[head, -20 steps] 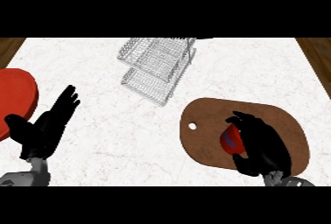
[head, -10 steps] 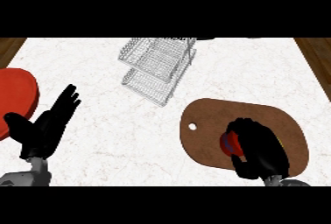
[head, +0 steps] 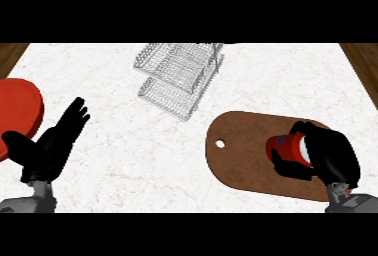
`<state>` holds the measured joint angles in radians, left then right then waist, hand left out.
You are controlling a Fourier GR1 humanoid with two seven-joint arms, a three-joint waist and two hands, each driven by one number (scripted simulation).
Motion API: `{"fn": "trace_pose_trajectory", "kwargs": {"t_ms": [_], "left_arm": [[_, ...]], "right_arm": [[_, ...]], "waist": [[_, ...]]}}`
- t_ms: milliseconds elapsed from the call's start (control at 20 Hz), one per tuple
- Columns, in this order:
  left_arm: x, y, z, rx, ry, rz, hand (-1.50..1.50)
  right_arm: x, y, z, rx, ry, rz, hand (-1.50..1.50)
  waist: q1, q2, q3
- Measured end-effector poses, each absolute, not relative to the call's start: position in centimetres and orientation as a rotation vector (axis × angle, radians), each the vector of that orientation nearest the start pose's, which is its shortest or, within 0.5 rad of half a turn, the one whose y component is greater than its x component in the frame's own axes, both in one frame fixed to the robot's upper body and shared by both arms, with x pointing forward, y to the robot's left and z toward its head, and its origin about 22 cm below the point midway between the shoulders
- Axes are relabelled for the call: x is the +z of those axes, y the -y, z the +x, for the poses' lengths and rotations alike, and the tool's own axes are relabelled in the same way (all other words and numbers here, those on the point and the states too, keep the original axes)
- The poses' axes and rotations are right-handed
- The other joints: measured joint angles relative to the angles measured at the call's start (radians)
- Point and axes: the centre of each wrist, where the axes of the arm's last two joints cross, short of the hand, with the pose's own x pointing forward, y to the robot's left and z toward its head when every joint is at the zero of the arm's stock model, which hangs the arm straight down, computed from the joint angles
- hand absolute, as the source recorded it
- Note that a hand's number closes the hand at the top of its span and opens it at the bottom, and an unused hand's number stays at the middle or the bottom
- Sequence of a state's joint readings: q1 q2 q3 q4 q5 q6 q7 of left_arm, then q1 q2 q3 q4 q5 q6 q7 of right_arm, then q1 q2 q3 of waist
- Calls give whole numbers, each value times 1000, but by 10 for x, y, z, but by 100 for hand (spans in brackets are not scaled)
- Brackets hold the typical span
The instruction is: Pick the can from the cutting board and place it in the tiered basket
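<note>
We look steeply down at a pale marbled counter [head: 192, 165]. Nearest to us, at the lower right, our right hand [head: 328, 157] is curled around a red can [head: 286, 148], which sits over the right part of a brown oval cutting board [head: 244, 165]. The black fingers wrap over the can's right side and hide much of it; only its red body and a strip of pale end show. The can appears to lie on its side, its long axis running roughly left to right across the view, the pale end toward the palm and the red body pointing left toward the middle of the board. We cannot tell whether it touches the board or is slightly raised. A small round hole [head: 220, 144] sits near the board's left end.

At the lower left, our left hand [head: 48, 147] rests open, fingers straight and pointing up and to the right, thumb spread to the left, holding nothing. Just beyond it, at the left edge, lies a red plate [head: 18, 107], partly cut off by the view.

Farther away, past the middle of the counter, stands the wire tiered basket [head: 177, 75], its grey mesh trays stepped one above the other. It is well apart from the board, up and to the left of the can, with bare counter between them. Dark wood [head: 11, 50] shows at the far corners.
</note>
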<state>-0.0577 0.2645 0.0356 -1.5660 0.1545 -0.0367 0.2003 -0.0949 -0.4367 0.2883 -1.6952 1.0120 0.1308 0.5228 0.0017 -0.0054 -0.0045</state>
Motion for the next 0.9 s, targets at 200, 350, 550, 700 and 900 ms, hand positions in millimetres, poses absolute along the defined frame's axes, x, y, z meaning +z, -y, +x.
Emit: {"fn": "trace_pose_trajectory", "kwargs": {"t_ms": [200, 350, 550, 700, 900], "left_arm": [[32, -292, 256, -93, 1418, 80, 0], [29, -291, 254, -92, 1415, 81, 0], [30, -290, 257, -93, 1415, 86, 0], [29, -291, 256, -87, 1417, 76, 0], [30, -283, 256, -93, 1417, 76, 0]], "right_arm": [[70, 263, 258, 911, 1157, -1230, 150], [90, 257, 259, 746, 1333, -1202, 150], [124, 247, 256, 610, 1535, -1151, 150], [147, 236, 254, 567, 1616, -1103, 150], [179, 214, 257, 574, 1664, -1047, 150]], "waist": [[-4, 2, 3], [-8, 2, 4], [-9, 2, 4], [-5, 3, 4], [2, 3, 4]]}}
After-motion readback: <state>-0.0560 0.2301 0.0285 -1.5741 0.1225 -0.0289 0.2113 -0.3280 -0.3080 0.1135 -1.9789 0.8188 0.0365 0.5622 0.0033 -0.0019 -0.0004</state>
